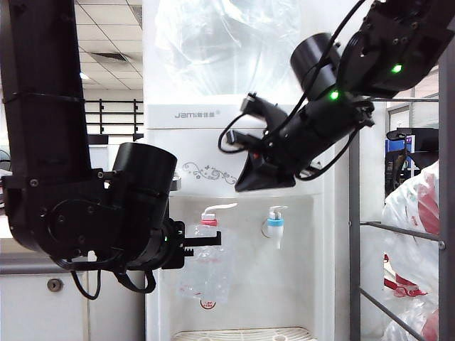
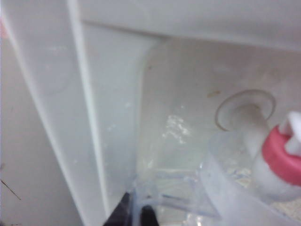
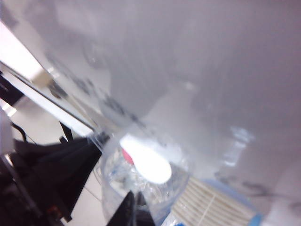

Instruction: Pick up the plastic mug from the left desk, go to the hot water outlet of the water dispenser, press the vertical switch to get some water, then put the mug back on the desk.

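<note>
From outside, my left gripper (image 1: 202,245) is clamped on the clear mug (image 1: 206,266), held under the red tap (image 1: 209,222). My left wrist shows the mug's rim (image 2: 225,188) below that tap. My right gripper (image 3: 136,207), closed and empty, hovers above the tap's white lever (image 3: 146,160).

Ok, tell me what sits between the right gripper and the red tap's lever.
Nothing: in the exterior view, only bare dispenser front separates the right gripper from the lever below.
</note>
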Tool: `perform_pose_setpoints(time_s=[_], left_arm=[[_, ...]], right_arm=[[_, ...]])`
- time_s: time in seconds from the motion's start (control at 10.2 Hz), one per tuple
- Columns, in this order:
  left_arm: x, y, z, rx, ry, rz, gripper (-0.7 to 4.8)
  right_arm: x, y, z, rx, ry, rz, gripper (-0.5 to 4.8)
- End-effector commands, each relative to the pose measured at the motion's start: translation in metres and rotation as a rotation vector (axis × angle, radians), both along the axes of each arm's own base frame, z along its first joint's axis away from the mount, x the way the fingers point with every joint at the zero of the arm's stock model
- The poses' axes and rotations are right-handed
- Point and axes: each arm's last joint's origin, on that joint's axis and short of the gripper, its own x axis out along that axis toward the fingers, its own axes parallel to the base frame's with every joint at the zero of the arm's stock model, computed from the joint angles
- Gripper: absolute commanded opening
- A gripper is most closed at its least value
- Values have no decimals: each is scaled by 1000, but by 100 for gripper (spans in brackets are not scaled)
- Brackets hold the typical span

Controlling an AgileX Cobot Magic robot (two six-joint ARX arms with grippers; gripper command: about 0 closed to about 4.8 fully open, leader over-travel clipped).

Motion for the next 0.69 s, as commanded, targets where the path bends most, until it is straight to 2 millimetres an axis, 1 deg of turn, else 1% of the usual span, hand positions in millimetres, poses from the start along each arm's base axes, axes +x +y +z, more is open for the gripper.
perform_pose_setpoints(time_s=[0.1,0.49,0.69], left_arm=[[4,-2,11,-57,-64,8,-5],[4,-2,11,-57,-65,8,-5],[4,-2,11,-57,-65,8,-5]], right_arm=[[-1,8,1,-8,-31,24,-1],[0,11,0,-26,-75,-10,-1],[1,13,-4,-75,-118,22,-1]])
